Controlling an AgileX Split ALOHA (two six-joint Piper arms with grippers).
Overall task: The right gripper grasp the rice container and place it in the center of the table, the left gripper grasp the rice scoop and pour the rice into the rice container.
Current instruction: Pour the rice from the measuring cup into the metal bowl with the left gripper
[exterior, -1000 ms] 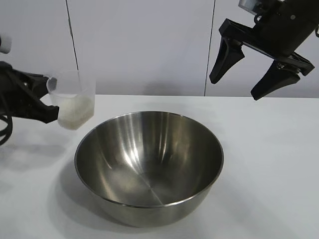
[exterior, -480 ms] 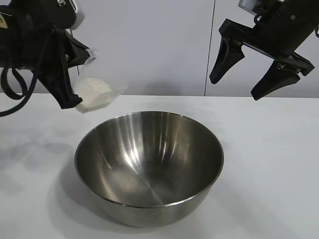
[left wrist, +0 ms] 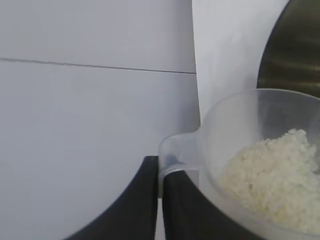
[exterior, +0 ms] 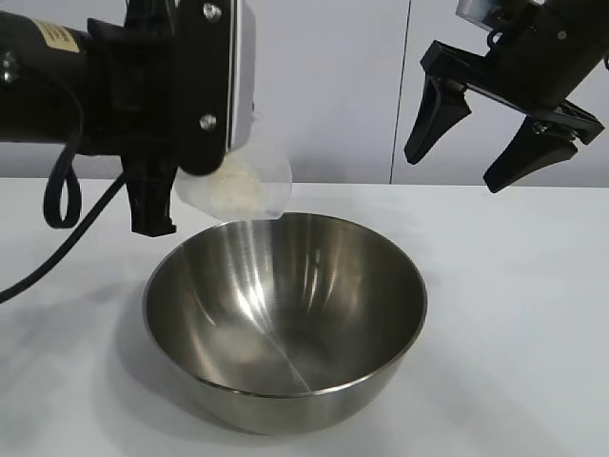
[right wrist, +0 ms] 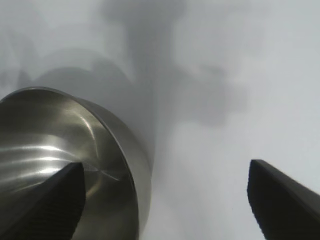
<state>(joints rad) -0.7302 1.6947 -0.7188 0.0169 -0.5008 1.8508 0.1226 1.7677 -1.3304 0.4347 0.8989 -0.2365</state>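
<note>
The rice container [exterior: 285, 324], a large steel bowl, stands on the white table [exterior: 514, 314]; its inside shows bare steel. My left gripper [exterior: 157, 221] is shut on the handle of the rice scoop [exterior: 249, 186] and holds it tipped on its side just above the bowl's far left rim. The rice [exterior: 233, 190] lies heaped inside the scoop. In the left wrist view, my gripper [left wrist: 161, 172] pinches the scoop [left wrist: 240, 120], with rice [left wrist: 275, 185] inside it and the bowl [left wrist: 295, 50] beyond. My right gripper [exterior: 455, 171] hangs open and empty, high at the back right.
A pale wall [exterior: 333, 86] stands behind the table. In the right wrist view the bowl [right wrist: 75, 145] lies below one finger of the right gripper [right wrist: 165, 200], with bare table [right wrist: 210, 125] beside it.
My left arm has carried the scoop rightward from the table's left side to above the bowl's rim, tipping it over. The right gripper and bowl have not moved.
</note>
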